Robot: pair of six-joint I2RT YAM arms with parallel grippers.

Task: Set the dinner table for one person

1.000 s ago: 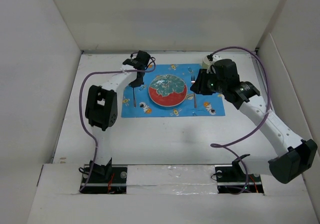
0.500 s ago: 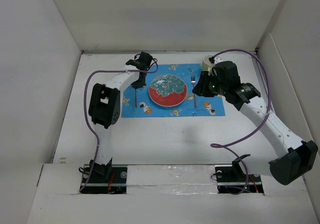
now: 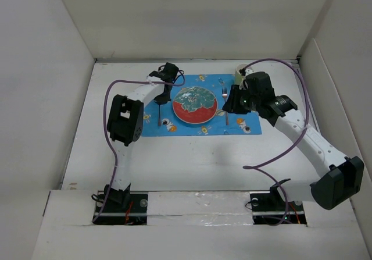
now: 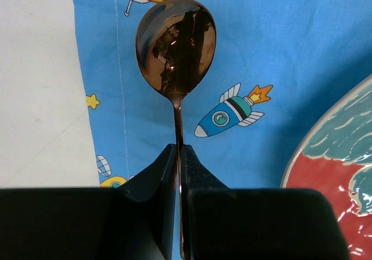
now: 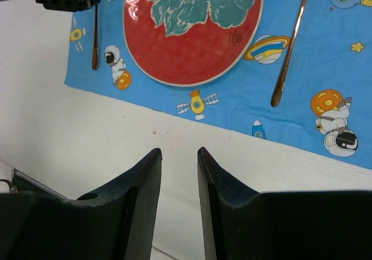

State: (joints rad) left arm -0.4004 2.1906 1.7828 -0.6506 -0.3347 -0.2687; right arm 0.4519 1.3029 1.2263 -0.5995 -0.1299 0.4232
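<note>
- White walls [image 3: 192,15] stand on three sides of the dinner table [image 3: 174,161]. It is the big white top under both your arms, and it fills most of the view from above.
- On the far half of the table lies a blue placemat [image 3: 186,129] with little rockets, planets and spacemen on it.
- A round plate [image 3: 195,104], red with a blue-green part on its far side, sits in the middle of the placemat.
- Your left claw [image 4: 178,149] is squeezed tight on the thin handle of a shiny brown spoon [image 4: 175,45].
- The spoon is to the left of the plate and not touching it. It is over the blue cloth, near the cloth's left edge.
- In your left wrist view, the spoon's round end points away from the camera, and the handle runs straight back between the two fingers.
- You cannot tell if the spoon rests on the cloth or hangs just above it.
- A fork [image 5: 289,56] of the same brown colour lies flat on the placemat to the right of the plate, with a gap between them.
- Your right claw [image 5: 178,152] hangs with its two fingers apart and nothing between them.
- Under the right claw you can see the near edge of the placemat and bare white table.
- A small pale round thing [image 3: 239,71] stands by the far right corner of the placemat. Your right arm hides half of it, so you cannot tell what it is.
</note>
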